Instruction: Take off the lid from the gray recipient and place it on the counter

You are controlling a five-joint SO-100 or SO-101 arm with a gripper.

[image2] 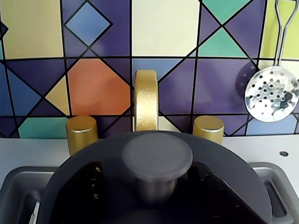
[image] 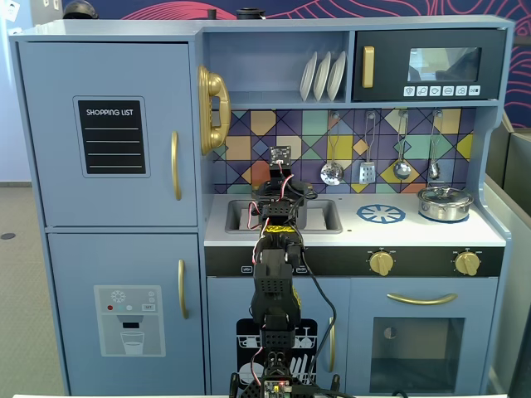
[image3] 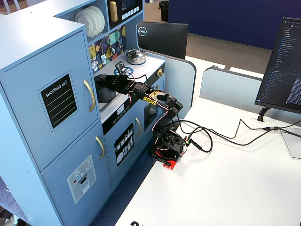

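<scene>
Wrist view: the lid (image2: pixel 154 186) fills the lower frame, its round knob (image2: pixel 157 156) dead centre. Two dark fingers (image2: pixel 212 184) show, one on each side of the knob's stem, close alongside it; whether they actually press the stem cannot be told. Behind the lid stand the gold tap (image2: pixel 146 100) and its two gold handles (image2: pixel 81 133), then the tiled backsplash with a skimmer (image2: pixel 272 93) hanging at right. Grey sink (image2: pixel 18 186) edges show at lower left and right, so the lid sits over the sink. The pot body is hidden under the lid here.

Front fixed view: the arm (image: pixel 274 290) rises from the bottom edge and reaches over the counter (image: pixel 365 232) into the sink (image: pixel 241 217). The arm blocks the gripper (image: pixel 280 192); only a dark rim of the lid (image: pixel 305 189) peeks out at sink level. This view shows the silver pot (image: pixel 445 203) at the counter's far right, beside the blue burner ring (image: pixel 381 214).

Side fixed view: this one shows the pot (image3: pixel 104 93), a dark cylinder in the sink with the lid (image3: pixel 104 80) on top and the gripper (image3: pixel 109 81) over it. Finger state is too small to read here. The silver pot (image3: pixel 136 56) sits further along the counter (image3: pixel 141 70).
</scene>
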